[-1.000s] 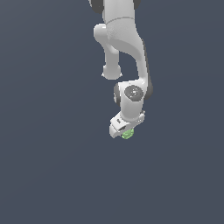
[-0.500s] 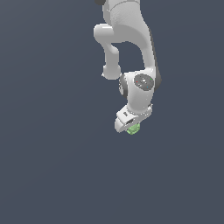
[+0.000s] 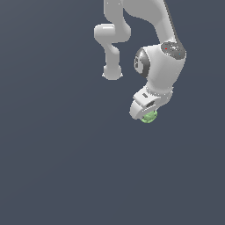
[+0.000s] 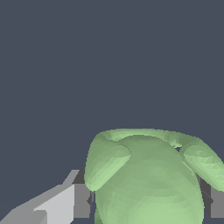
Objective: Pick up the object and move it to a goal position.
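Note:
The object (image 3: 149, 117) is a small light-green lumpy blob, seen in the exterior view just under the white gripper (image 3: 147, 113). The gripper is shut on it and holds it off the dark surface. In the wrist view the object (image 4: 148, 179) fills the space between the two grey fingertips (image 4: 81, 200), which press against its sides. The arm's white links rise above the gripper toward the exterior view's right.
A flat dark grey surface (image 3: 57, 167) fills both views. The arm's base link (image 3: 112, 48) stands at the back. No goal marker shows.
The arm has carried the object toward the exterior view's right and slightly up. The gripper has stayed shut on it.

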Robot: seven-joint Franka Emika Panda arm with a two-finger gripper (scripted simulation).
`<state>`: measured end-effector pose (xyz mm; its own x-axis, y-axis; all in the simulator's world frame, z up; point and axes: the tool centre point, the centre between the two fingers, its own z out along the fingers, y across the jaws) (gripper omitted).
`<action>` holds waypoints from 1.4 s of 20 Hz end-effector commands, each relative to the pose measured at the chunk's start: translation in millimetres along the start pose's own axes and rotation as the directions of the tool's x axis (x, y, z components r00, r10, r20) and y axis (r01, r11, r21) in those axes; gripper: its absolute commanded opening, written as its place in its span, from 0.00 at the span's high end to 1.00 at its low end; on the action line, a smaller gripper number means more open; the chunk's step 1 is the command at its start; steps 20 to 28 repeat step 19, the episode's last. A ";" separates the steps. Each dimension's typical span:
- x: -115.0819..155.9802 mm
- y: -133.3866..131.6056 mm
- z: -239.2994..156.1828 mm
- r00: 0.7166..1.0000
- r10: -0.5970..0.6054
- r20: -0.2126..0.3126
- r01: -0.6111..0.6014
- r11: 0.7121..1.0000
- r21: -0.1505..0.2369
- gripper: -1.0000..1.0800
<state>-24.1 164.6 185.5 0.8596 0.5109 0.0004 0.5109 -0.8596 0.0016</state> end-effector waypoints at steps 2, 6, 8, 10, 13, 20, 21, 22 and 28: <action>7.8 -20.2 -35.9 1.000 0.000 0.001 0.000 1.000 0.001 1.00; 16.2 -38.5 -69.6 1.000 0.000 0.001 0.000 1.000 0.001 1.00; 19.7 -45.1 -82.7 1.000 0.000 0.001 0.000 1.000 0.001 1.00; 22.8 -50.9 -93.4 1.000 0.000 0.001 0.000 1.000 0.001 1.00; 26.4 -56.8 -105.1 1.000 0.000 0.000 0.000 1.000 0.002 1.00; 29.6 -61.6 -114.1 1.000 0.000 0.000 0.000 1.000 0.002 1.00; 29.6 -61.6 -114.1 1.000 0.000 0.000 0.000 1.000 0.002 1.00; 29.6 -61.6 -114.1 1.000 0.000 0.000 0.000 1.000 0.002 1.00; 29.6 -61.6 -114.1 1.000 0.000 0.000 0.000 1.000 0.002 1.00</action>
